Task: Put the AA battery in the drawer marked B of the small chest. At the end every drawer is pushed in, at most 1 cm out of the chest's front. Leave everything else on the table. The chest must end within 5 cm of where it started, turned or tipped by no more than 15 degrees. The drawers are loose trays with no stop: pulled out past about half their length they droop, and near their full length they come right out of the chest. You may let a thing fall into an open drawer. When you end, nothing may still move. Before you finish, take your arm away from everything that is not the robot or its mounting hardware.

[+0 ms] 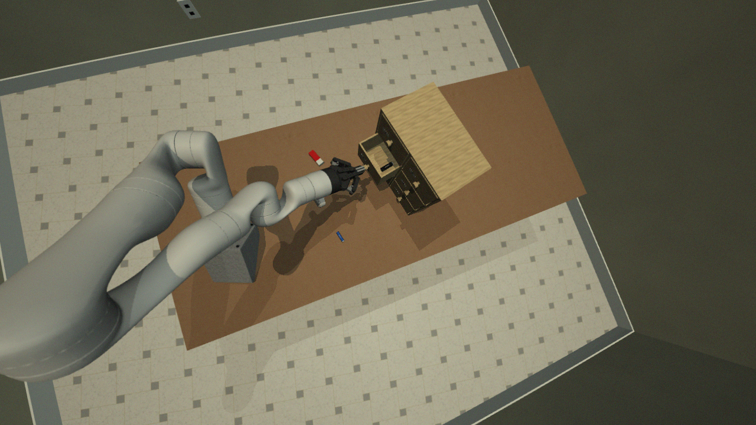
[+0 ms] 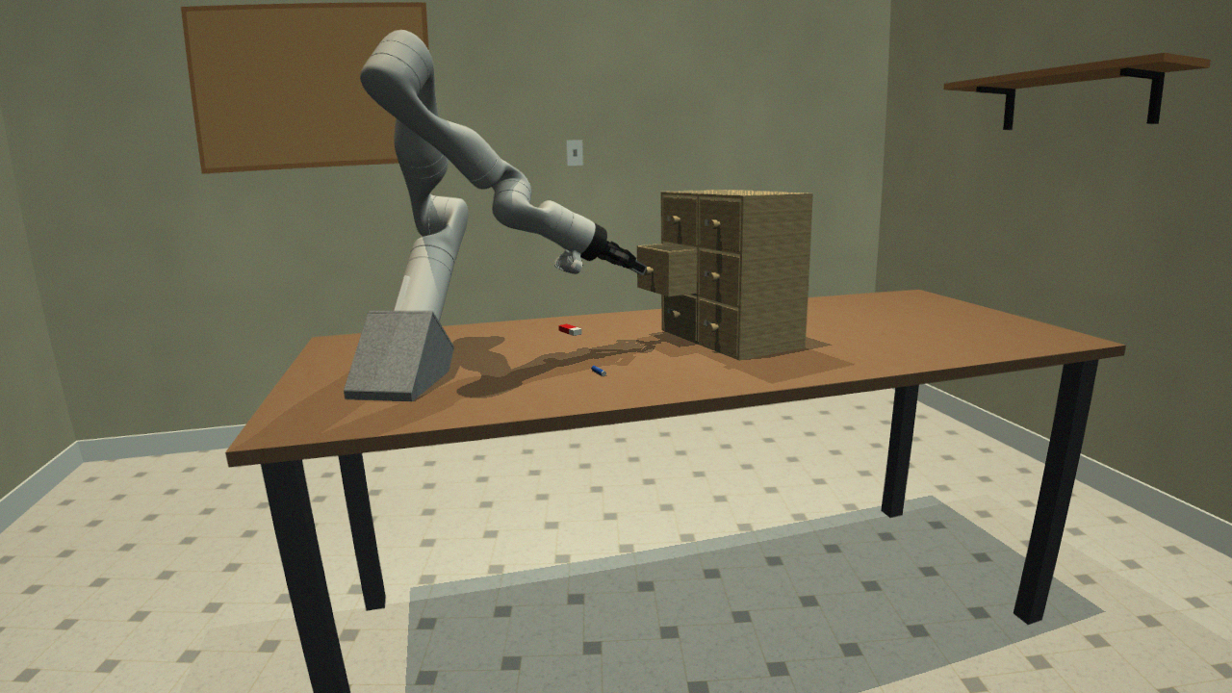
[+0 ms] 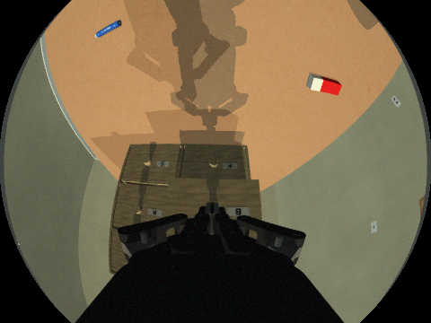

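Observation:
The small chest stands upright on the table. Its drawer B is pulled partly out and looks level. A small black cylinder, which looks like the AA battery, lies inside drawer B near one side wall. It is hidden in the other views. My gripper is shut and empty. Its fingertips are at drawer B's front, at the knob, and appear to touch it. The other drawers look pushed in.
A blue cylinder lies on the table in front of the chest. A red and white block lies on the other side, near the arm.

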Controlling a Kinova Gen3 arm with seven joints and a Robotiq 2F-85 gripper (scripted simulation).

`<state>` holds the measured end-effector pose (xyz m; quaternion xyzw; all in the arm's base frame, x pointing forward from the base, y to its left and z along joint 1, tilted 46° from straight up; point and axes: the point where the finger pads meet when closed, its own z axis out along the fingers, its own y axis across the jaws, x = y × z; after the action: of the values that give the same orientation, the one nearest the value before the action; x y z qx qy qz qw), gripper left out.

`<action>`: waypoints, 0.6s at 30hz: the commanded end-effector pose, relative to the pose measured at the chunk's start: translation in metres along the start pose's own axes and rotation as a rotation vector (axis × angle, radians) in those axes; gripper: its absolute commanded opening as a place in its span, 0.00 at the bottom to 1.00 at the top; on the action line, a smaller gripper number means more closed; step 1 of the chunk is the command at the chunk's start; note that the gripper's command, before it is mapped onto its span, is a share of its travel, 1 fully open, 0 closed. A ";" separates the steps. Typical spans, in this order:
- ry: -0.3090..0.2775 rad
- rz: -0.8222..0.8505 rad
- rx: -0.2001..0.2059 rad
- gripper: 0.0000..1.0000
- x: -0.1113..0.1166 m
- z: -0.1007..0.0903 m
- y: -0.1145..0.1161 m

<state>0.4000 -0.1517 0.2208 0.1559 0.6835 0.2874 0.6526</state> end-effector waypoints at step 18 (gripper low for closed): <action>0.005 -0.004 -0.004 0.00 -0.014 0.029 0.002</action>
<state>0.4260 -0.1555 0.2328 0.1562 0.6835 0.2874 0.6525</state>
